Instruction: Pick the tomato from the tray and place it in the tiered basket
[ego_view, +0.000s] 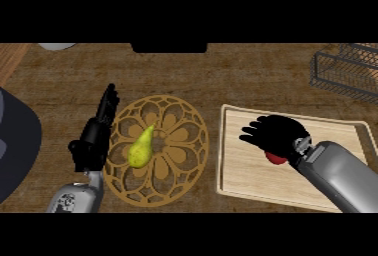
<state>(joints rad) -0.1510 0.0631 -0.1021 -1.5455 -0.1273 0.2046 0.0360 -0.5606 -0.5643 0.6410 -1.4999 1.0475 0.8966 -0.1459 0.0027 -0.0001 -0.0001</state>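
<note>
Two hands show: our right hand (275, 134) holds its open fingers over the tomato (275, 158) on the tray (247, 182), while our left hand (96, 137) rests with straight fingers.

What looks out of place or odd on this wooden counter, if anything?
Nothing is spilled or broken. The yellow-green pear lies on its side on the round cut-out wooden trivet. The black right hand covers most of the red tomato on the pale wooden tray.
</note>
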